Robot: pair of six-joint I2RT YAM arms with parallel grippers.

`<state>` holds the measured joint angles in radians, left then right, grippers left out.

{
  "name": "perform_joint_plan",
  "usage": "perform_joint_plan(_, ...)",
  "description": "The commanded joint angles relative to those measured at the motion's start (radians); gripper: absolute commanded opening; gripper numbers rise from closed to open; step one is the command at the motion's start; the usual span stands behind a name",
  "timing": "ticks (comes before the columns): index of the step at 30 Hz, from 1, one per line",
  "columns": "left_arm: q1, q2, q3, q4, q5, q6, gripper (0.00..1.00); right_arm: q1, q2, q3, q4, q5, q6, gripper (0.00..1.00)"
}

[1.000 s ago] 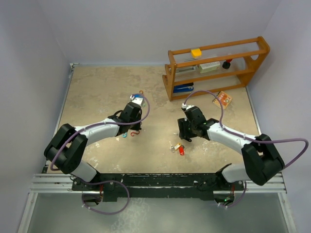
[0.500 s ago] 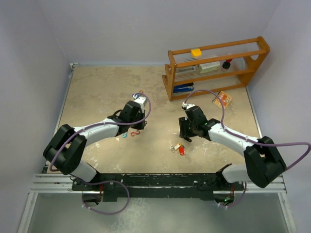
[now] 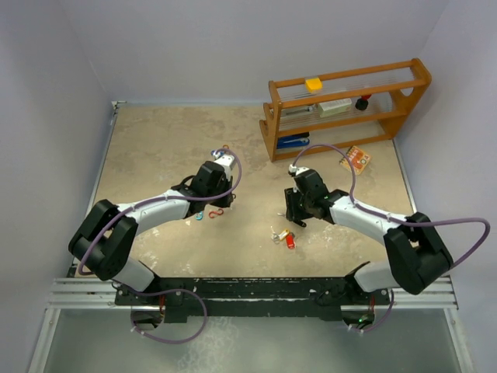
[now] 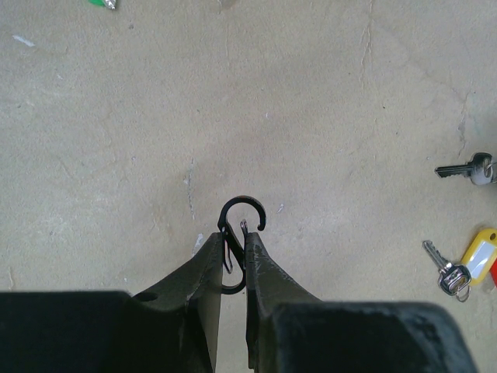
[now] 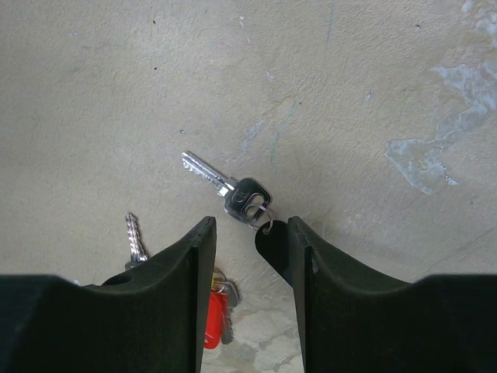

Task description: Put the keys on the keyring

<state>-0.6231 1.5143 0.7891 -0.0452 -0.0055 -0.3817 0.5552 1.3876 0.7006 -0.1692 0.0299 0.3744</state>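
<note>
**Keys & clip, bench stock as seen**

- L gripper [image 4: 235,247]: fingers pinched narrow on black S-clip [image 4: 231,231], top hook sticking out past tips.
- R gripper [image 5: 248,233]: fingers partway apart, nothing held.
- Black-head key [image 5: 247,194]: flat on table [image 5: 116,93], just ahead of R tips, its small ring by one tip.
- Yellow-tag key [image 4: 480,260] and red-tag key [image 5: 213,318]: loose nearby.

White arms [image 3: 159,204] w/ blk joints [image 3: 116,233] (purple cables [image 3: 326,146]).
</note>
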Motion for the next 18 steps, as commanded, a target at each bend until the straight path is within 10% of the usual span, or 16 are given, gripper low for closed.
perform_joint_plan(1,-0.003,-0.036,0.013,0.039,0.013,0.019,0.0,-0.004,0.021,-0.002,0.038,-0.023,0.005,0.44)
perform_joint_plan(18,-0.003,-0.026,0.011,0.035,0.006,0.023,0.0,-0.022,0.027,-0.026,0.062,-0.024,-0.003,0.4)
